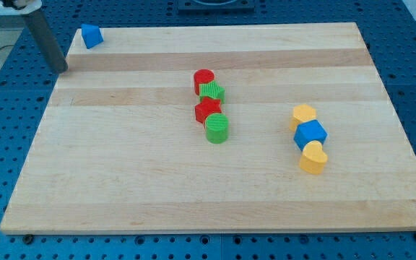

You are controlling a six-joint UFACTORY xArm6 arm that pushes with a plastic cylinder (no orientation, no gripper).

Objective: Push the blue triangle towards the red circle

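The blue triangle (91, 36) lies at the board's top left corner. The red circle (204, 79) stands near the board's middle, far to the right of and below the triangle. My tip (62, 70) is at the board's left edge, below and a little left of the blue triangle, apart from it. The dark rod rises from the tip toward the view's top left.
A green block (212, 92), a red star (208, 110) and a green circle (217, 128) form a column just below the red circle. At the right, a yellow block (304, 114), a blue block (310, 133) and a yellow heart (313, 157) form another column. The wooden board (121, 180) lies on a blue table.
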